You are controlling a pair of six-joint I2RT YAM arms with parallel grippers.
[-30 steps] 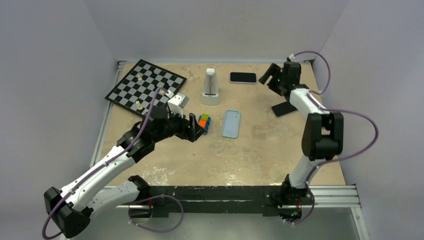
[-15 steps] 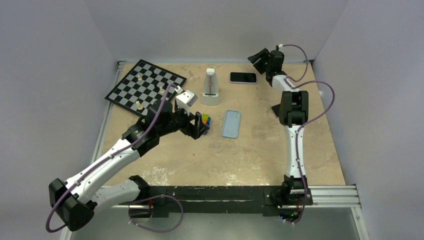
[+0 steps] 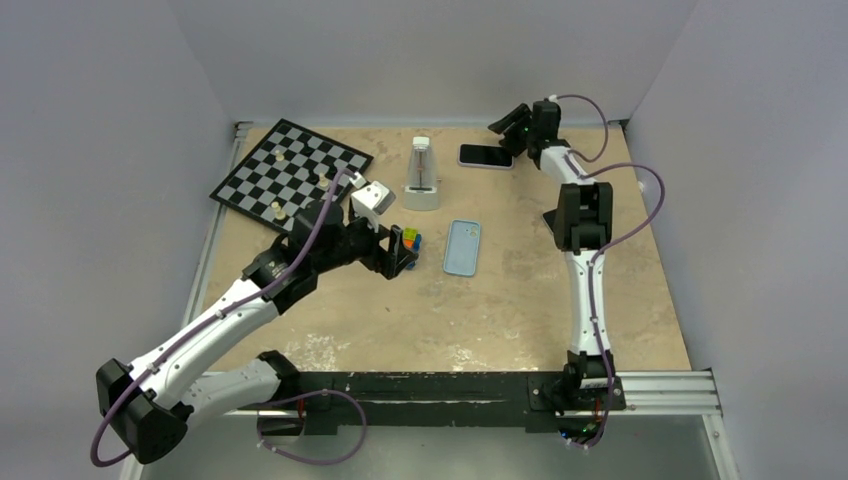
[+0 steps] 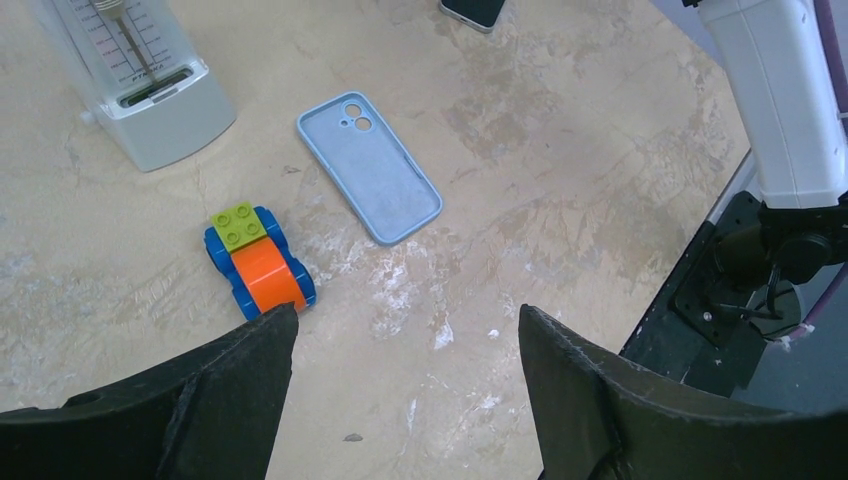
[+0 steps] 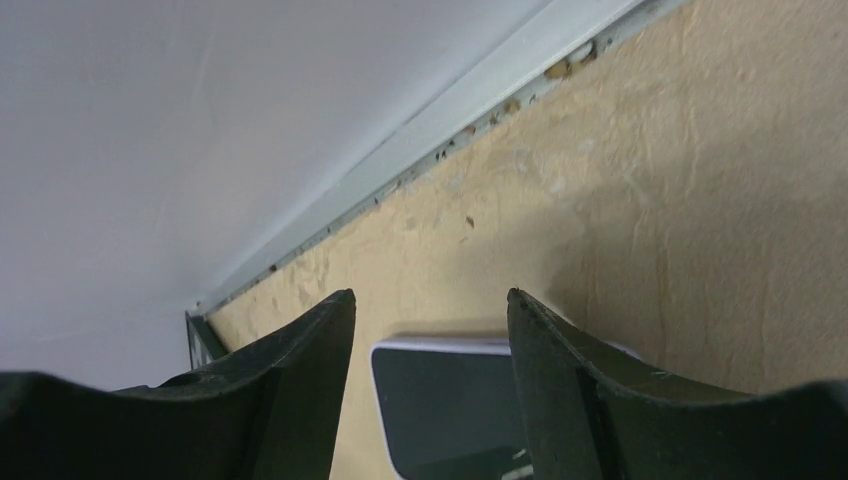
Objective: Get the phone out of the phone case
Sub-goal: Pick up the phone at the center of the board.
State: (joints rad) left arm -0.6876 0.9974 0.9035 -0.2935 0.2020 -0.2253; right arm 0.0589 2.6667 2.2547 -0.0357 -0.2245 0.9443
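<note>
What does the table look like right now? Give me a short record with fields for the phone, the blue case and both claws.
phone: flat, dark screen up, at the far edge of the table
phone case: light blue, empty, lying flat mid-table
left claw: open, holding nothing, above the table beside the toy blocks
right claw: over one end of the phone, one finger over its face, the other beyond its edge; whether it grips cannot be told
other items: metronome, chessboard
</note>
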